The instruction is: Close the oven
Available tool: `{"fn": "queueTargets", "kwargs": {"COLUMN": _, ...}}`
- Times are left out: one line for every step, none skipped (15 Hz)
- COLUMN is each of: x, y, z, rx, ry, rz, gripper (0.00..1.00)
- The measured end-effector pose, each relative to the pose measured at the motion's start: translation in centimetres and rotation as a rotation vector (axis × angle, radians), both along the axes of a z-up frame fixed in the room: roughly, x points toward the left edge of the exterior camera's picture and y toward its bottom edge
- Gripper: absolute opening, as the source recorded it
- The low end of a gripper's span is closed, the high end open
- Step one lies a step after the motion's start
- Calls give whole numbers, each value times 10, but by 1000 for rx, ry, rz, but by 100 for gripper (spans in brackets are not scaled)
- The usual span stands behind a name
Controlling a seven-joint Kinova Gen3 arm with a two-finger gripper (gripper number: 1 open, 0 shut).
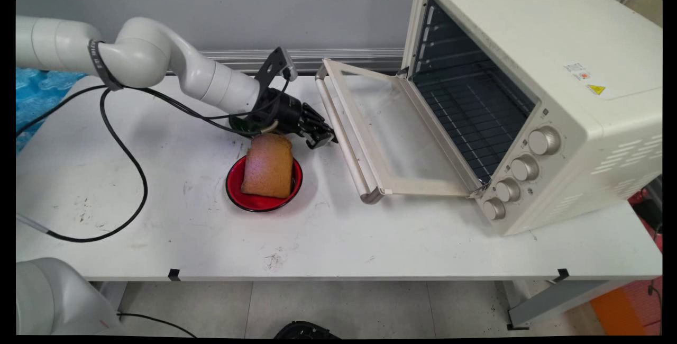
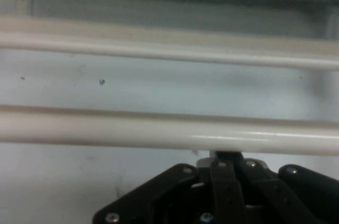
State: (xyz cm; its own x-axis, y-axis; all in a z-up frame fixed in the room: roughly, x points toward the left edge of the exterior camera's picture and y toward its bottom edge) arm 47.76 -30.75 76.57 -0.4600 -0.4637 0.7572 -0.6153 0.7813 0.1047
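Right before me lies the pale handle bar (image 1: 344,137) (image 2: 159,131) of the cream toaster oven (image 1: 529,69), whose glass door (image 1: 402,137) is dropped open and flat over the white table (image 1: 370,238). Inside I see a wire rack (image 1: 470,116), and four knobs (image 1: 521,166) run down its front. Near the handle, a brown slice of bread (image 1: 268,165) leans in a red bowl (image 1: 254,202).

A white table (image 1: 370,243), scuffed and marked, is set against a plain grey wall (image 1: 238,10); a metal rail (image 1: 317,59) runs along the wall's foot. Pale floor tiles (image 1: 338,307) are seen below. Blue material (image 1: 37,92), possibly plastic sheeting, lies at left.
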Motion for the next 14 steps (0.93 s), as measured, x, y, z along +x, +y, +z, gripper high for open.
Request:
{"fn": "queueTargets", "kwargs": {"x": 0, "y": 0, "z": 2, "rx": -5, "ry": 2, "rz": -3, "gripper": 0}}
{"fn": "queueTargets", "kwargs": {"x": 0, "y": -1, "z": 5, "rx": -10, "ry": 4, "rz": -6, "gripper": 0}}
{"fn": "queueTargets", "kwargs": {"x": 0, "y": -1, "z": 8, "rx": -14, "ry": 5, "rz": -9, "gripper": 0}}
{"fn": "queueTargets", "kwargs": {"x": 0, "y": -2, "z": 11, "rx": -19, "ry": 8, "rz": -12, "gripper": 0}}
{"fn": "queueTargets", "kwargs": {"x": 1, "y": -2, "z": 13, "rx": -25, "ry": 10, "rz": -14, "gripper": 0}}
{"fn": "queueTargets", "kwargs": {"x": 0, "y": -3, "z": 15, "rx": -28, "ry": 11, "rz": -16, "gripper": 0}}
{"fn": "queueTargets", "kwargs": {"x": 0, "y": -3, "z": 17, "rx": -31, "ry": 12, "rz": -17, "gripper": 0}}
{"fn": "queueTargets", "kwargs": {"x": 0, "y": -4, "z": 19, "rx": -36, "ry": 15, "rz": -18, "gripper": 0}}
{"fn": "queueTargets", "kwargs": {"x": 0, "y": -5, "z": 21, "rx": -41, "ry": 17, "rz": -19, "gripper": 0}}
{"fn": "queueTargets", "kwargs": {"x": -1, "y": -6, "z": 24, "rx": -45, "ry": 20, "rz": -20, "gripper": 0}}
{"fn": "queueTargets", "kwargs": {"x": -1, "y": -8, "z": 26, "rx": -50, "ry": 22, "rz": -21, "gripper": 0}}
{"fn": "queueTargets", "kwargs": {"x": -2, "y": -9, "z": 27, "rx": -54, "ry": 25, "rz": -21, "gripper": 0}}
{"fn": "queueTargets", "kwargs": {"x": -4, "y": -11, "z": 29, "rx": -59, "ry": 28, "rz": -21, "gripper": 0}}
{"fn": "queueTargets", "kwargs": {"x": -5, "y": -13, "z": 32, "rx": -65, "ry": 32, "rz": -22, "gripper": 0}}
